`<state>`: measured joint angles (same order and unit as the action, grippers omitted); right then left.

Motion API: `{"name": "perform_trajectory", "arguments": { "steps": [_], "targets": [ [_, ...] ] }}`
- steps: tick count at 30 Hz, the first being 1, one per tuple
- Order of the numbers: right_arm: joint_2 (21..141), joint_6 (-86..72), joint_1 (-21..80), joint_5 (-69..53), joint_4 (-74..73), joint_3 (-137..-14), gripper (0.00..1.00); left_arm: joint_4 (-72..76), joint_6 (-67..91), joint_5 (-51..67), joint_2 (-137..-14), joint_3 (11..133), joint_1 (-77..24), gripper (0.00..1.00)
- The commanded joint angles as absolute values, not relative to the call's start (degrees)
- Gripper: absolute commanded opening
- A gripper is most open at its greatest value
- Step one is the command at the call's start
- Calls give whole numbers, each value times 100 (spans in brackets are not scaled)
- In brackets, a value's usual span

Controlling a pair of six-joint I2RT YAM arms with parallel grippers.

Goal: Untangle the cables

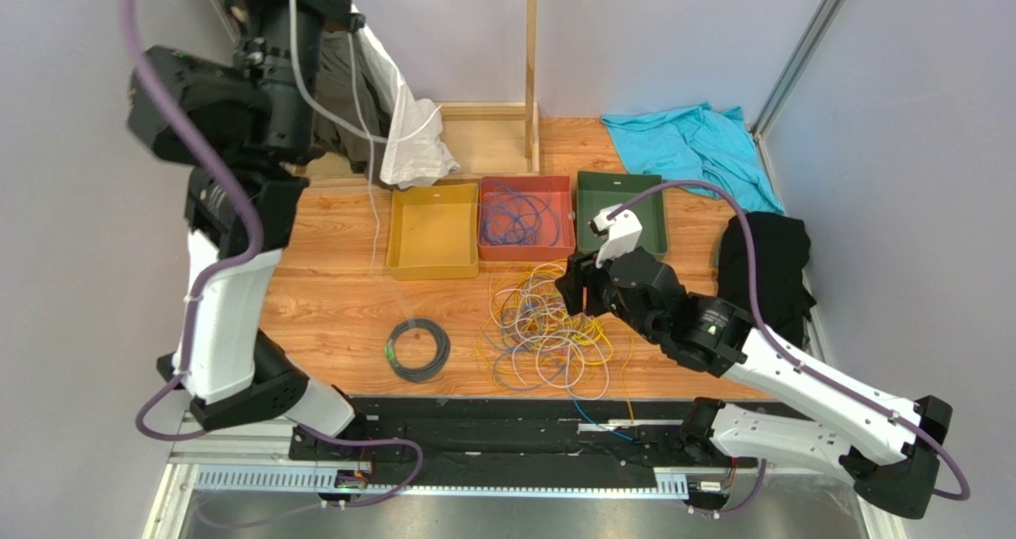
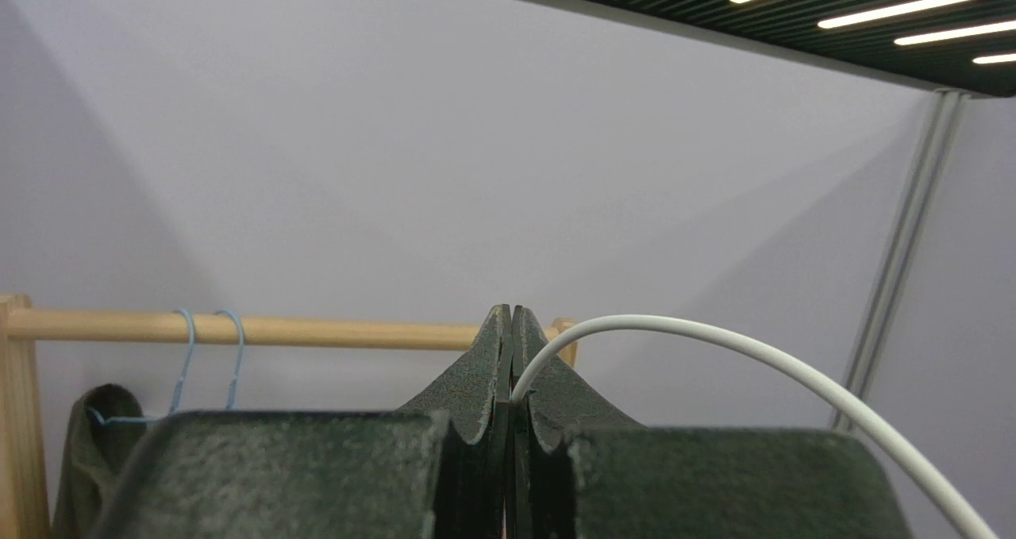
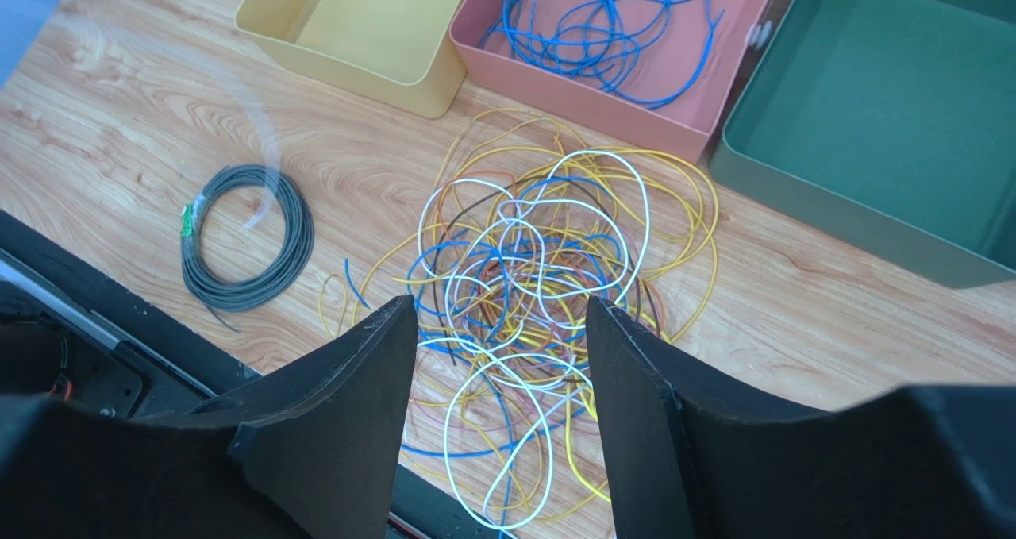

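Only blue wires [image 1: 521,215] sit in the red plastic tray [image 1: 525,252], while my left jaws clench a thin white cable [image 2: 716,343] and my right jaws gape over the large unsorted multicoloured tangle [image 1: 546,331] by the desk's [image 1: 334,313] near edge.

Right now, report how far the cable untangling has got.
Done: several blue wires lie in the red tray. In hand: the left claw, raised high, is shut on one thin white wire; the right claw hovers open. Left: the tangle of yellow, white and blue wires below it on the wooden table.
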<state>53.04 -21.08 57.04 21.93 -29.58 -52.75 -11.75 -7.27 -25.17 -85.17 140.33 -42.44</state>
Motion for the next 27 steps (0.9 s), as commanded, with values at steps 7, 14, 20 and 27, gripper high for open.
{"name": "perform_trajectory", "arguments": {
  "steps": [7, 14, 20, 27],
  "targets": [
    [4913, -2180, 5722, 2373, -2892, -5142, 59, -247, -493, -2373, -9281, 14449, -3639, 0],
    [4904, -2101, 5713, 2355, -2848, -5115, 59, -71, -492, -2338, -9527, 14607, -3498, 0],
    [4887, -1960, 5713, 2417, -2848, -5098, 59, 307, -291, -2206, -9799, 14783, -3156, 0],
    [4860, -1942, 5695, 2435, -2769, -4957, 59, 711, -272, -2048, -9879, 14871, -3015, 0]
  ]
}}
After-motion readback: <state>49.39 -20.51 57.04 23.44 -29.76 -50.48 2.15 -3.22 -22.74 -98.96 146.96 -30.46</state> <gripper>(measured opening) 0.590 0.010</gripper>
